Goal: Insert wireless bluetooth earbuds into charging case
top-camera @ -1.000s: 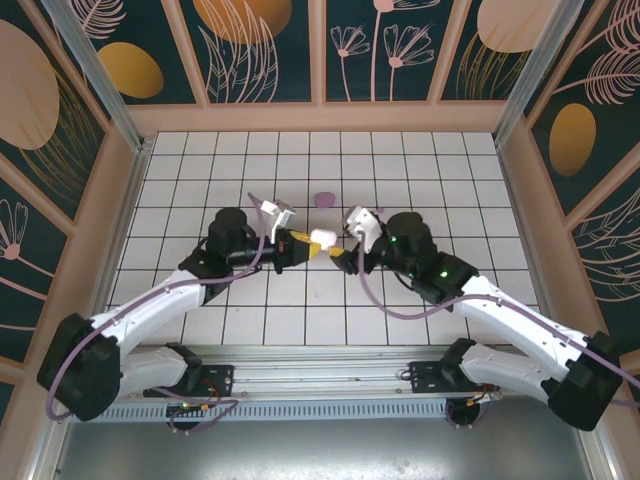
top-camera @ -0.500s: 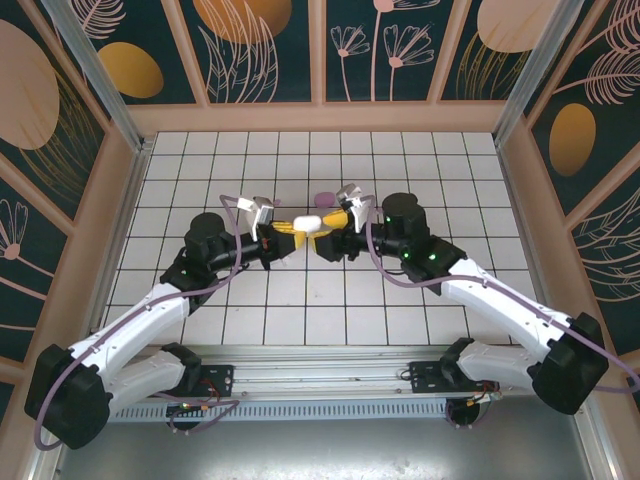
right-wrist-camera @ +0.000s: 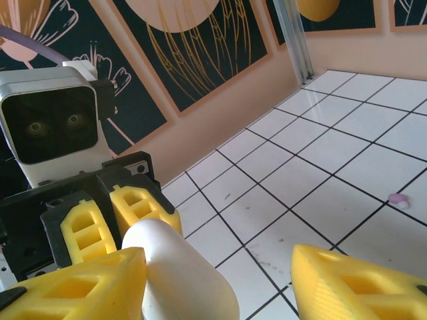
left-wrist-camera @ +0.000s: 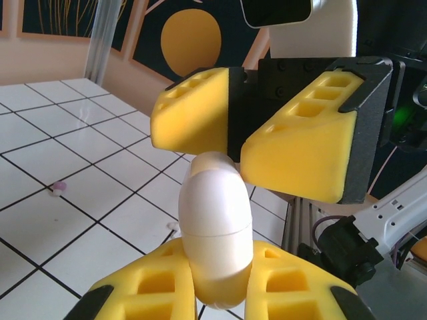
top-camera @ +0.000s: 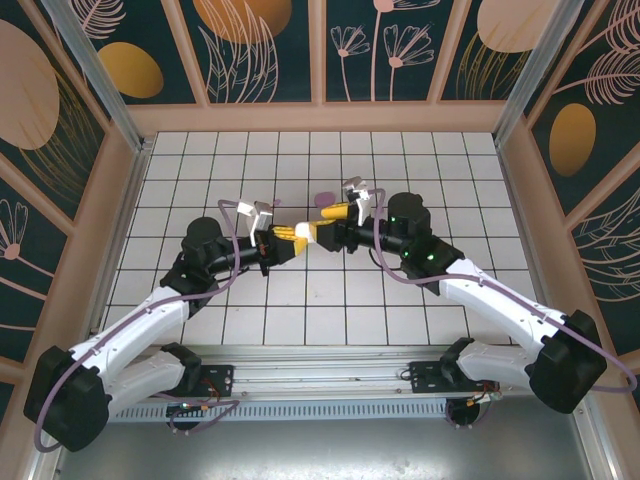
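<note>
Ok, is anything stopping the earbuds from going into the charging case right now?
Yes: the white charging case is itself closed along its seam, clamped in the left gripper. The pink earbud lies on the tiles, away from it.

My left gripper (top-camera: 298, 234) and right gripper (top-camera: 328, 222) meet at the white rounded plastic case (left-wrist-camera: 215, 233). A pink-purple pebble-shaped piece (top-camera: 323, 198) lies just behind. The white tiled floor (top-camera: 200, 170) beside them is open.

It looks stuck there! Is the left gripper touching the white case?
Touching. Left wrist view: the white case sits pinched between the left gripper's yellow fingers.
</note>
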Robot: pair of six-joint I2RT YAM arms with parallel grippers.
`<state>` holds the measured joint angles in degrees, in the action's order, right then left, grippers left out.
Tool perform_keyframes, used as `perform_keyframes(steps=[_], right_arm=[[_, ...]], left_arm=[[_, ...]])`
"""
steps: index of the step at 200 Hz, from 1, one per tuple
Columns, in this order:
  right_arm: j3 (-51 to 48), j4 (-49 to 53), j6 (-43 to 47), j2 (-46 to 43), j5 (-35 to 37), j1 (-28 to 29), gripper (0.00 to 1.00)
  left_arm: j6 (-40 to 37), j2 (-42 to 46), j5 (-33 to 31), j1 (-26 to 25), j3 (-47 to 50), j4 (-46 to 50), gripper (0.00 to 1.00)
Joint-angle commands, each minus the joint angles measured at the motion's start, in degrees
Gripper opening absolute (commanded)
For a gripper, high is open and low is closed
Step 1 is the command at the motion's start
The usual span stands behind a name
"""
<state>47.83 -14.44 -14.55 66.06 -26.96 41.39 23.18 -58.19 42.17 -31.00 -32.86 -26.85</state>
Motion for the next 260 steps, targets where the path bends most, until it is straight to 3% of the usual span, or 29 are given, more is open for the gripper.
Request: perform_keyframes(steps=[1, 50, 95, 260], right_arm=[[-1.5, -1.9, -0.8, -0.8, -0.4, -0.6, 0.59], [-3.7, -3.1, 1.0, -3.1, -4.3, -0.6, 0.65], [-1.9, -0.1, 1.4, -1.6, 0.2, -1.1, 0.65], [6.6, 9.5, 1.3, 6.4, 0.1, -4.5, 0.66]], left_arm=[[0.1, 1.3, 2.0, 0.1, -0.2, -4.0, 0.00], [2.0, 0.4, 2.6, 0.1, -0.2, -6.5, 0.00], [3.0, -0.2, 3.9, 0.1, -0.3, -7.8, 0.00], [-3.3, 4.6, 1.2, 0.1, 2.5, -1.4, 0.00]])
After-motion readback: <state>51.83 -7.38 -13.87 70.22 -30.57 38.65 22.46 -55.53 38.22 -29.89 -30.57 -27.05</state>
